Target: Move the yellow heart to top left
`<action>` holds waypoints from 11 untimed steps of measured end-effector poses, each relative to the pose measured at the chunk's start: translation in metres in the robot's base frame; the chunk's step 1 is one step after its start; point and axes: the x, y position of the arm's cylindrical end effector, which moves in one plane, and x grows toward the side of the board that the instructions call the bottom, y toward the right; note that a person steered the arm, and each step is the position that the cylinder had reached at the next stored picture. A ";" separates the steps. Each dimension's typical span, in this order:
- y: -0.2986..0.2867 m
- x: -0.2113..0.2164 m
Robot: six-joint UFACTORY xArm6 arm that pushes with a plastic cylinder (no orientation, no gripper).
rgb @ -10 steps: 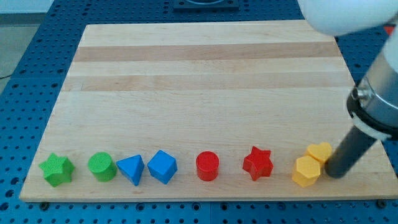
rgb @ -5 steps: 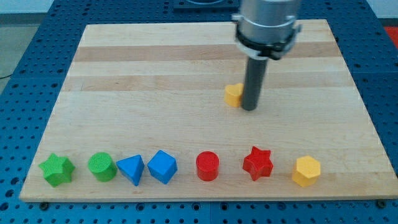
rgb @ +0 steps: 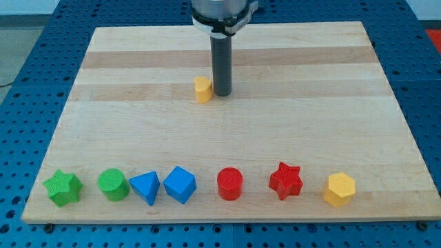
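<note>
Wooden and pale, the board [rgb: 227,131] fills most of the camera view and rests on a blue perforated table [rgb: 21,103] that shows around its edges. Coming down from the view's top, the dark rod [rgb: 222,63] stands nearly upright, and my tip [rgb: 222,94] sits on the board in its upper half, a little left of centre. With no jaws to open or close, the rod simply presses with its side. The yellow heart [rgb: 202,89] lies just beside my tip on the view's left; the two seem to touch, though the rod's shadow makes the contact hard to confirm. That places the heart in the upper middle of the board, well apart from the top left corner. Along the view's bottom edge runs a row of seven other blocks, all far from my tip: from the view's left, a green star [rgb: 63,188], a green cylinder [rgb: 112,184], a blue triangle [rgb: 145,187], a blue cube [rgb: 180,184] standing on a corner, a red cylinder [rgb: 229,184], a red star [rgb: 286,181] and a yellow hexagon [rgb: 340,189] nearest the bottom right corner
</note>
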 end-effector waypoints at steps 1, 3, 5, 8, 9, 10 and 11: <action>-0.025 0.002; -0.104 0.004; -0.149 -0.041; -0.213 -0.088; -0.223 -0.097; -0.196 -0.120; -0.186 -0.124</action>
